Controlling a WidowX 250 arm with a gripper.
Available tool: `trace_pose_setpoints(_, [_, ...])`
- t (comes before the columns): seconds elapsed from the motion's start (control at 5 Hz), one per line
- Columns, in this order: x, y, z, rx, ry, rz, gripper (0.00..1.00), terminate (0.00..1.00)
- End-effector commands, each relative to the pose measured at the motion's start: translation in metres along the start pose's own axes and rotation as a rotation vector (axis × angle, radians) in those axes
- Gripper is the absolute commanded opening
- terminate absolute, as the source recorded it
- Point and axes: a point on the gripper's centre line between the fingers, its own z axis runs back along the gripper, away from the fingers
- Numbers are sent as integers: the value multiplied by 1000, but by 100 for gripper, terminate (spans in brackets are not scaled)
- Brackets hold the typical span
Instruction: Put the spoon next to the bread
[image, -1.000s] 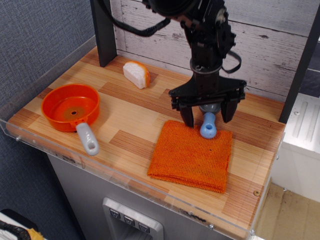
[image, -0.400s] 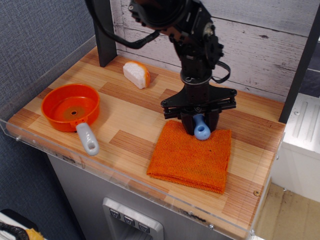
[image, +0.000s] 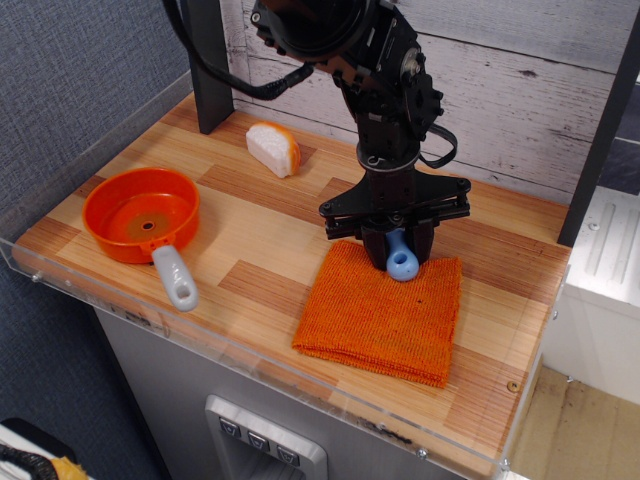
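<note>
The spoon (image: 400, 260) shows only its light-blue handle with the rounded end; its dark bowl is hidden by the gripper. My gripper (image: 396, 250) is shut on the spoon at the far edge of the orange cloth (image: 384, 312), with the handle sticking out toward the front. The bread (image: 273, 148), white with an orange-tan crust, lies on the wooden table toward the back left, well apart from the gripper.
An orange pan (image: 142, 213) with a grey handle (image: 175, 277) sits at the front left. A black post (image: 205, 60) stands at the back left. A clear plastic rim (image: 90, 140) edges the wooden table (image: 250, 250).
The fingers were spread wide around the spoon handle one second ago; they have closed on it. The gripper and spoon have shifted slightly left.
</note>
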Motion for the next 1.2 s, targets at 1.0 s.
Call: trace_pose_setpoints(1.0, [41, -11, 135, -221, -268, 111, 0, 0])
